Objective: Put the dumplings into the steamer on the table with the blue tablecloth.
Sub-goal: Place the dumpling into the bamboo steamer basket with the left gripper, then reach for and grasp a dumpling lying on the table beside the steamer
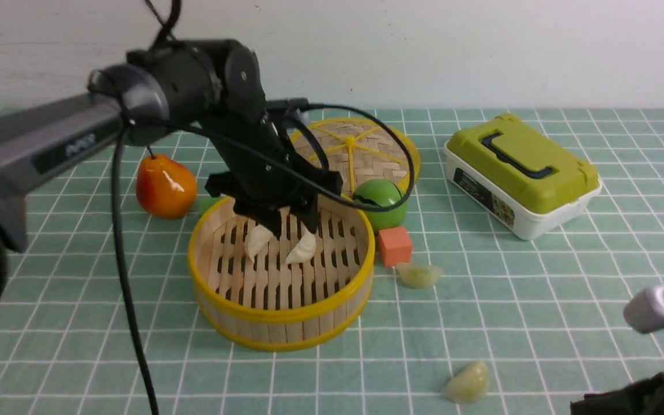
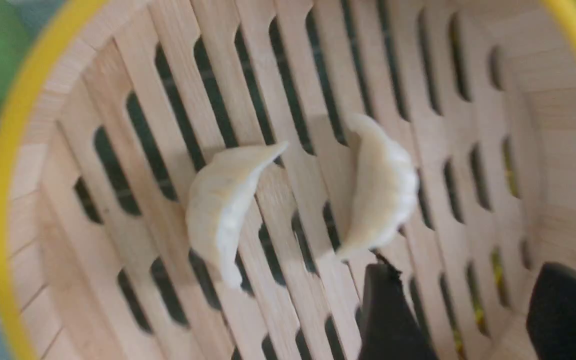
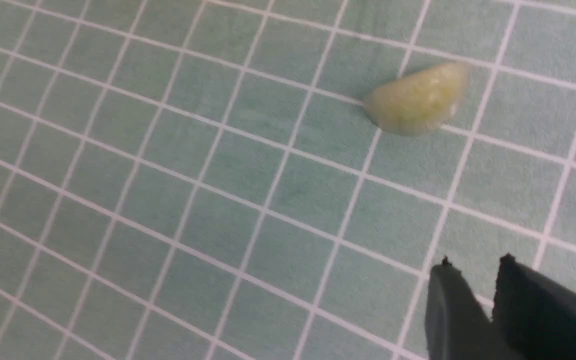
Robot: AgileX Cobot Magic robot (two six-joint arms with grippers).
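Observation:
The steamer (image 1: 280,314) stands on the table with the blue tablecloth (image 1: 539,300). Two creamy white dumplings (image 1: 258,241) (image 1: 302,249) lie on its slatted floor (image 2: 288,280), side by side (image 2: 225,200) (image 2: 383,185). My left gripper (image 1: 290,227) hovers inside the basket just above them, open (image 2: 468,295), with nothing between its fingers. Two pale greenish dumplings lie on the cloth, one (image 1: 418,274) right of the steamer, one (image 1: 468,381) nearer the front. My right gripper (image 3: 475,265) hangs over the cloth near that front dumpling (image 3: 418,100), its jaws a narrow gap apart and empty.
An orange-red pear (image 1: 165,185) sits left of the steamer. A green ball-like fruit (image 1: 381,202) and an orange cube (image 1: 395,246) sit at its right. The woven lid (image 1: 361,150) lies behind. A white box with a green lid (image 1: 522,173) stands at the right.

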